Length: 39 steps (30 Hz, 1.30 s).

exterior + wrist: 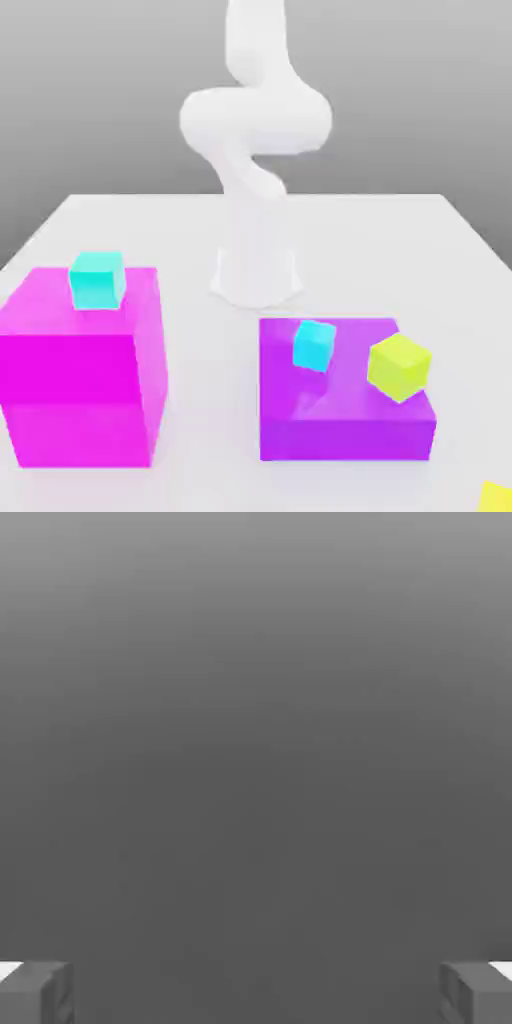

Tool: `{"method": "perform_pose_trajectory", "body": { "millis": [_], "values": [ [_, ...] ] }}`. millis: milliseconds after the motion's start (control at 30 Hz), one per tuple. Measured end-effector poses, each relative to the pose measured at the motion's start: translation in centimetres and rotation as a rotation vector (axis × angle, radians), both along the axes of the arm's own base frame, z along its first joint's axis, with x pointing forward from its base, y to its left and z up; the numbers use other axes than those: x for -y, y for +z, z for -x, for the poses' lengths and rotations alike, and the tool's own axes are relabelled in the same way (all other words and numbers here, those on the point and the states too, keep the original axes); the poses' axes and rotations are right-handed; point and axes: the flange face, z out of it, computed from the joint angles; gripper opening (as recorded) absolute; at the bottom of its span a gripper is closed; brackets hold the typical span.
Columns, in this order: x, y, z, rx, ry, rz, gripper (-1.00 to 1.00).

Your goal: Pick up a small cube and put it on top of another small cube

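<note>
While the pincer (257, 994) stands apart, fingertips well separated, plain grey lies between and beyond them.

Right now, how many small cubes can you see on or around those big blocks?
4: a turquoise cube on the magenta block, a cyan cube and a yellow-green cube on the purple block, and probably a yellow one, cut off at the picture's edge.
</note>
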Motion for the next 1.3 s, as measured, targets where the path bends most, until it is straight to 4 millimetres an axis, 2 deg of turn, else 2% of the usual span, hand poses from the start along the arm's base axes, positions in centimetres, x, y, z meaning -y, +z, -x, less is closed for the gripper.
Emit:
{"method": "perform_pose_trajectory", "body": {
  "millis": [133, 267, 400, 533, 667, 833, 1033, 1167, 1200, 1300],
  "values": [
    [-2.5, -4.3, -4.9, -0.092, 0.116, 0.053, 0.0],
    [-5.4, -9.1, -9.0, -0.177, 0.23, 0.105, 0.0],
    [-8.7, -14.5, -12.3, -0.26, 0.348, 0.156, 0.0],
    [-12.1, -20.5, -14.7, -0.341, 0.469, 0.207, 0.0],
    [-16.3, -27.0, -16.0, -0.419, 0.605, 0.261, 0.0],
    [-20.0, -35.6, -16.8, -0.518, 0.75, 0.32, 0.0],
    [-24.4, -46.4, -15.4, -0.633, 0.94, 0.391, 0.0],
    [-25.3, -53.1, -14.9, -0.658, 0.984, 0.407, 0.0],
    [-25.3, -54.6, -14.8, -0.659, 0.986, 0.407, -1.0],
    [-25.3, -54.6, -14.8, -0.66, 0.986, 0.407, -1.0]
  ]
}}
